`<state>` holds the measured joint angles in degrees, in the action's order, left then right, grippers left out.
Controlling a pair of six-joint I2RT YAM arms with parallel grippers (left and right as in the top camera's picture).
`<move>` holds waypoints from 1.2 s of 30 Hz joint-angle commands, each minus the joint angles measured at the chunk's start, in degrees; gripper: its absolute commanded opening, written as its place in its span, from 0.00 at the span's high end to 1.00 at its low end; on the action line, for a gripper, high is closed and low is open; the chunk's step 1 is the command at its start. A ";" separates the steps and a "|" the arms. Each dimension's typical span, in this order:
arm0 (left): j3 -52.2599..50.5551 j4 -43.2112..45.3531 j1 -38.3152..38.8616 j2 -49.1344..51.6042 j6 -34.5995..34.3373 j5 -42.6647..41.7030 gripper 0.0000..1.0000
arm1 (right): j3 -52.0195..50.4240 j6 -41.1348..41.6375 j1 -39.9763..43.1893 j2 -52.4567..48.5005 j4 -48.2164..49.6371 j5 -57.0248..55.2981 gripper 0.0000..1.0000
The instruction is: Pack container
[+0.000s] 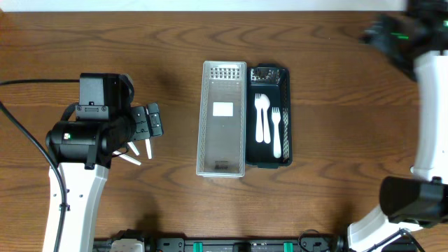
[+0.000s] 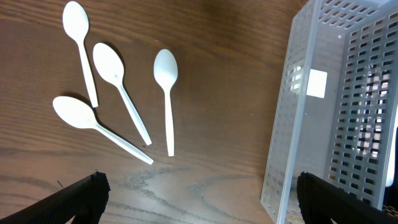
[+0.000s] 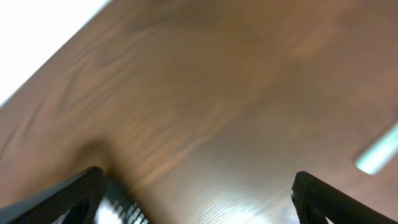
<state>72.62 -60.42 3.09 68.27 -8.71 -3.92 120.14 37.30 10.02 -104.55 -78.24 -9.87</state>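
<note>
Several white plastic spoons [image 2: 118, 93] lie loose on the wooden table, fanned out; in the overhead view only their handles [image 1: 133, 150] show under my left arm. My left gripper [image 2: 199, 199] is open and empty, above the bare table between the spoons and a white perforated basket [image 2: 336, 112]. In the overhead view the basket [image 1: 224, 164] is empty and stands at the centre, touching a black tray [image 1: 286, 119] that holds a white spoon [image 1: 260, 115] and two white forks [image 1: 276, 129]. My right gripper [image 3: 199, 199] is open and empty, over bare table at the far right [image 1: 378, 35], blurred.
The left arm's black cable [image 1: 28, 140] runs along the table's left side. The right arm's white link [image 1: 428, 112] stands along the right edge. The table's far edge shows as a bright strip in the right wrist view [image 3: 37, 43].
</note>
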 commanded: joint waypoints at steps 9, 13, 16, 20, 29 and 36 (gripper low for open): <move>0.74 -0.17 -0.28 0.22 0.98 0.07 0.02 | -20.72 4.85 24.55 -5.31 10.75 10.60 0.01; 0.74 -0.20 -0.28 0.22 0.98 0.07 0.02 | -28.24 1.01 31.32 -5.31 17.62 10.58 0.01; 0.74 -0.20 -0.28 0.22 0.98 0.07 0.02 | -32.37 -2.43 35.06 -5.31 22.40 10.93 0.01; 0.74 -0.17 -0.28 0.22 0.98 0.07 0.02 | -36.79 -9.55 38.36 -5.33 28.55 10.99 0.01; 0.74 -0.20 -0.28 0.22 0.98 0.04 0.02 | -41.75 -16.52 40.72 -5.33 35.80 10.95 0.01; 0.74 -0.20 -0.28 0.22 0.98 0.04 0.02 | -42.23 -16.79 41.53 -6.91 37.79 10.95 0.01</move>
<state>72.62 -60.42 3.09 68.27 -8.71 -3.92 78.35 22.04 50.22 -110.34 -40.75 0.78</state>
